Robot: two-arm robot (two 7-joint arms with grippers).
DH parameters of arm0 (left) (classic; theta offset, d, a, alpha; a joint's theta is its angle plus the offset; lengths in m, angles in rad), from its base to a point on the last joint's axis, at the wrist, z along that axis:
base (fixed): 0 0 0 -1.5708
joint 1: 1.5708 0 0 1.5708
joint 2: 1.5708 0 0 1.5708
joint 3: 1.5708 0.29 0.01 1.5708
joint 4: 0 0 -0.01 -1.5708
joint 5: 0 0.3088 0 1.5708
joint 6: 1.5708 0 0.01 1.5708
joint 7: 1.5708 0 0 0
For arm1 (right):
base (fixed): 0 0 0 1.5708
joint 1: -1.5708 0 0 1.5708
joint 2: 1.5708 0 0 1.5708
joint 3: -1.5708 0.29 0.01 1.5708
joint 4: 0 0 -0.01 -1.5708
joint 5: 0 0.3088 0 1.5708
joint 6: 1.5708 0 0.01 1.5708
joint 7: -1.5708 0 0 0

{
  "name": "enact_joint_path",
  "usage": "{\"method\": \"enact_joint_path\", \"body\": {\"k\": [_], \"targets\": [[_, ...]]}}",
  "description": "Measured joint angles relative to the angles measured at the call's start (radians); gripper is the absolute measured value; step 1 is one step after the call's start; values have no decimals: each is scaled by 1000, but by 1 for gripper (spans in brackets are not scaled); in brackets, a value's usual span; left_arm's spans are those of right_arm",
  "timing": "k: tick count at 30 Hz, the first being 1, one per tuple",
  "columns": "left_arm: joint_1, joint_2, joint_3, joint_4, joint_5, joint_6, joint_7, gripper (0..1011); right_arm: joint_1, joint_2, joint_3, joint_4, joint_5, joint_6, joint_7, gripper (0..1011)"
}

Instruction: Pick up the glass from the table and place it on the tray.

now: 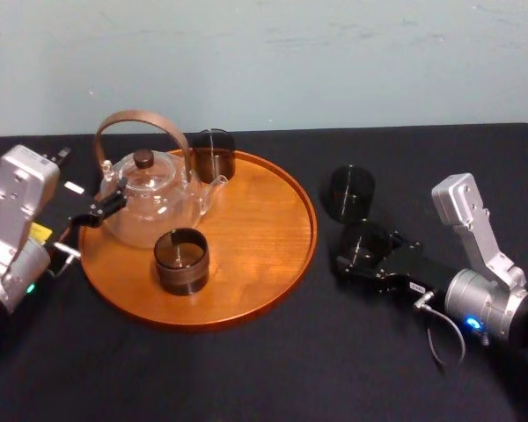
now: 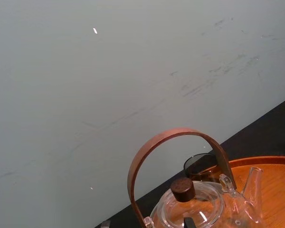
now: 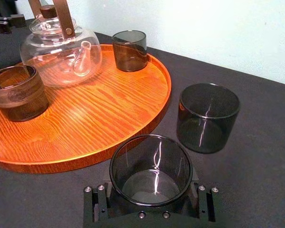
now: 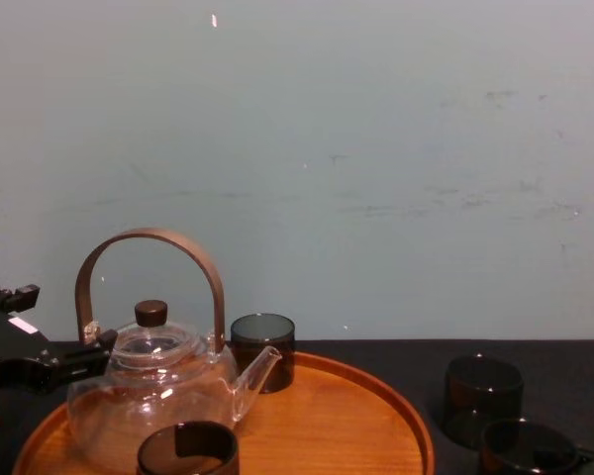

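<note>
Right gripper [image 1: 363,253] clasps a smoky dark cylindrical glass [image 3: 151,166] just off the tray's right rim.

The flat black matte worktop [image 1: 246,369] carries a large round orange-brown wooden tray [image 1: 255,220] with a low raised rim. On the tray stand a clear glass teapot [image 1: 150,198] with a bent brown handle and two smoky tumblers, one at the back [image 1: 213,155] and one at the front [image 1: 181,260]. The grasped glass is not on the tray. It sits between the black fingers [image 3: 96,211], which press its wall from both sides, its open mouth tipped slightly toward the wrist camera. I cannot tell whether its base touches the worktop. A matching spare glass [image 1: 350,192] stands upright just beyond it, apart from the fingers. The left gripper [image 1: 104,207] hangs at the tray's left rim, close beside the teapot.
</note>
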Motion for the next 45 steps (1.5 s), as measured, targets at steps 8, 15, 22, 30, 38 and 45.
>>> {"method": "enact_joint_path", "body": {"k": [8, 15, 22, 30, 38, 45], "targets": [[0, 0, 0, 0, 0, 0, 0, 1001, -3, 5, 6, -2, 28, 0, 23, 907], [0, 0, 0, 0, 0, 0, 0, 1001, -21, 24, 4, -52, 35, 0, 24, 907], [0, 0, 0, 0, 0, 0, 0, 1001, -34, 38, -8, -108, 37, 1, 27, 908], [0, 0, 0, 0, 0, 0, 0, 1001, -16, 32, -43, -126, 31, 10, 40, 908], [0, 0, 0, 0, 0, 0, 0, 1001, 36, -4, -101, -103, 3, 19, 48, 907], [0, 0, 0, 0, 0, 0, 0, 1001, 85, -41, -146, -63, -29, 22, 54, 907]]}}
